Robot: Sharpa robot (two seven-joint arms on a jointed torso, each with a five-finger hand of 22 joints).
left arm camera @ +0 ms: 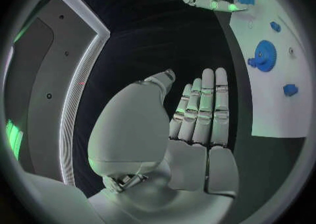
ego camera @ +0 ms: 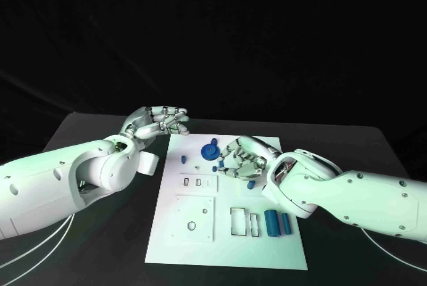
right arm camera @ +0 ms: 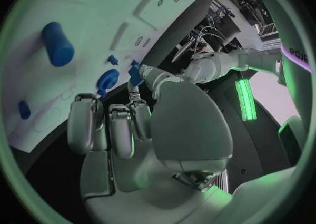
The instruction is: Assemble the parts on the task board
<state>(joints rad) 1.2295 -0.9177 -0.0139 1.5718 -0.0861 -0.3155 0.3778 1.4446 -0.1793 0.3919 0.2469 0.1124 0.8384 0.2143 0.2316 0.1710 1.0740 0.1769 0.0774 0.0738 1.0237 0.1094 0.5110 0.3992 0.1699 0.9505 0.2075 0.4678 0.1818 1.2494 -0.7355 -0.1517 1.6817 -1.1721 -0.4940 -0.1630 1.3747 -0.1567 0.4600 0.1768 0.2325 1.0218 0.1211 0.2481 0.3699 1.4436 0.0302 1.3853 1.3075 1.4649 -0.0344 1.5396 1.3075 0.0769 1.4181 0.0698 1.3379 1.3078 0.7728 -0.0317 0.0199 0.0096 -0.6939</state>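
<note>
Item: blue parts on the white task board [ego camera: 191, 236], mid-desk [ego camera: 98, 132]. Gear [ego camera: 211, 151] lies flat near the board's far edge; two cylinders [ego camera: 279, 224] lie side by side at its near right. All judged light, rigid, smooth plastic: take the gear by its rim, cylinders across the barrel.

Right hand [ego camera: 242, 161] hovers over the board, fingers curled; most likely holding a small blue part. Left hand [left arm camera: 197, 124] beside the far-left corner, fingers partly bent, released.

No legible text, label, brand, number or sign appears on the task board [ego camera: 178, 236], the parts or either arm.
</note>
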